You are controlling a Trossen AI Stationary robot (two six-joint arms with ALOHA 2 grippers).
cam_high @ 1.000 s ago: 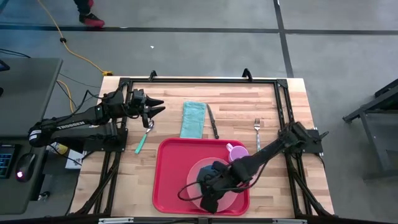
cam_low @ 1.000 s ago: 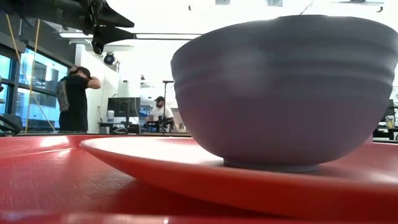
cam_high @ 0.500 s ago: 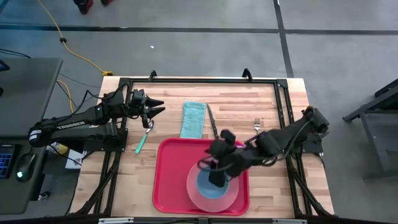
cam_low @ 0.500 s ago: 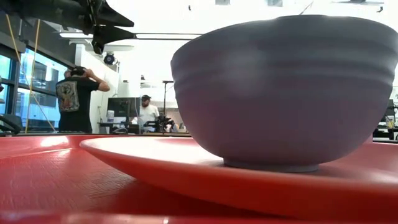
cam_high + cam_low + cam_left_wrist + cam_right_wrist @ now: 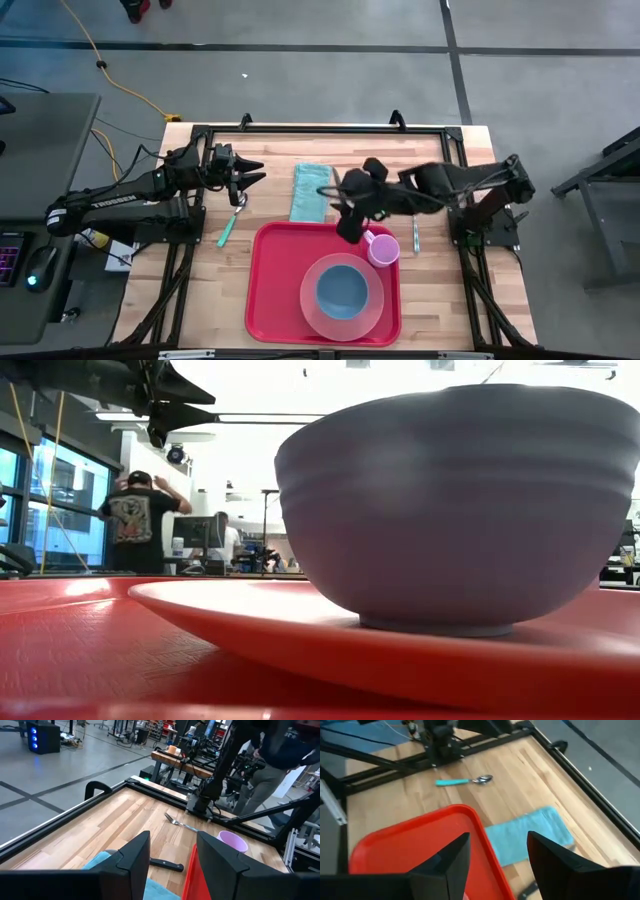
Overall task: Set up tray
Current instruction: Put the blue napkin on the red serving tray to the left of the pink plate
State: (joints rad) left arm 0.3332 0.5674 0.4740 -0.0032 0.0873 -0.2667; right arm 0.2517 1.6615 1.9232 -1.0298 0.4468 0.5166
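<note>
Since the earlier frame the right pincer (image 5: 347, 228) has lifted off the bowl (image 5: 341, 289) and drawn back toward the upper middle of the high view, now above the tray's far rim beside the pink cup (image 5: 381, 248). Its fingers (image 5: 451, 857) stand apart and hold nothing; between them the right wrist view shows the tray corner and the teal cloth (image 5: 530, 835).

Left pincer (image 5: 252, 172) waits at the upper left of the bench (image 5: 380, 160), fingers (image 5: 134, 856) apart and empty, over the teal-handled spoon (image 5: 232, 220).

Red tray (image 5: 270, 290) lies at the lower centre of the bench, near its front edge. On it sits the pink plate (image 5: 310, 300) carrying the blue bowl; the cup stands at the tray's upper right corner.

Beyond the tray's far rim lie the cloth, a black-handled knife (image 5: 341, 195) just beside it, and a fork (image 5: 414, 212) to the right, partly under the right arm. Bare wood remains along the bench's far edge and to the tray's left.

In the low view, people (image 5: 140, 525) stand in the room behind.
</note>
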